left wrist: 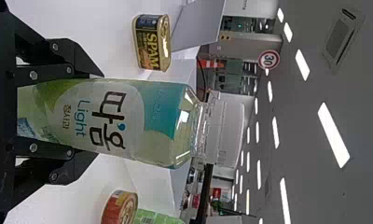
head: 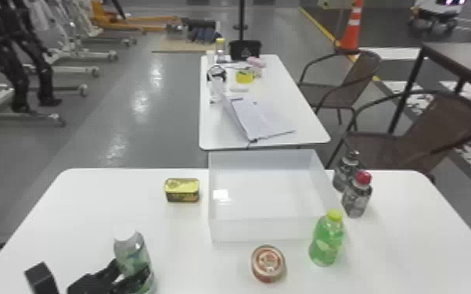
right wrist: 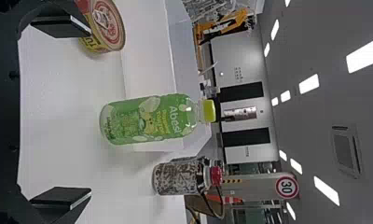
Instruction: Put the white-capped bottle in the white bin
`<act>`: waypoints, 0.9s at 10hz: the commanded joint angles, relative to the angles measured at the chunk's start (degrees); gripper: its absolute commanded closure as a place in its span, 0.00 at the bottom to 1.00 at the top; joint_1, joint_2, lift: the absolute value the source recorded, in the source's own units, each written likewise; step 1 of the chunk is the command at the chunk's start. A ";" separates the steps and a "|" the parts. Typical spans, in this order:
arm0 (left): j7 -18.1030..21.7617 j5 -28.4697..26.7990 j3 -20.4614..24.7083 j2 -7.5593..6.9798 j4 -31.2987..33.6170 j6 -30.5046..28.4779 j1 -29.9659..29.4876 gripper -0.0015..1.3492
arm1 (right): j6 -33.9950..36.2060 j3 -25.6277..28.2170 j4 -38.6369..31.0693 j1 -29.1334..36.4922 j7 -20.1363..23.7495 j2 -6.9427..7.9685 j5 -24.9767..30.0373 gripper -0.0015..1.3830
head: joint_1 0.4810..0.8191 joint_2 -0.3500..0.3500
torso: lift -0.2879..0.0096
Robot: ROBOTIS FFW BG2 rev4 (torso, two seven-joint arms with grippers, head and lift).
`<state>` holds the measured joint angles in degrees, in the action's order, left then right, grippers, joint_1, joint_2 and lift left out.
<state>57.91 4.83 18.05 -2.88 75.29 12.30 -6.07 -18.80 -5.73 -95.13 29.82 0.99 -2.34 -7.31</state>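
Note:
My left gripper [head: 127,276], at the near left of the table, is shut on the white-capped bottle [head: 132,250], which stands roughly upright. In the left wrist view the gripper [left wrist: 77,114] has a finger against each side of the lower part of the bottle [left wrist: 156,126], under its white cap [left wrist: 226,133]. Whether its base touches the table, I cannot tell. The white bin [head: 260,230] sits to the right of the bottle and farther back, with nothing inside. My right gripper [right wrist: 87,113] is open, its fingers wide apart, facing the green bottle [right wrist: 147,119].
A yellow tin [head: 182,190] stands left of the bin. In front of the bin is a round can [head: 268,263]; the green bottle [head: 326,239] stands at its near right corner. A red-capped bottle [head: 357,197] and another dark bottle [head: 344,172] are on its right.

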 commanded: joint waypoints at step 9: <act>0.27 -13.01 -19.37 -3.71 17.17 -14.68 12.66 0.61 | 0.08 0.02 0.12 -1.08 -0.03 -1.17 -0.69 0.07 | 0.20 0.50 | 0.63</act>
<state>58.18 -6.85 0.53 -6.30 92.44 -2.07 5.12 -18.68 -5.68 -95.07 28.99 0.98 -3.41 -7.99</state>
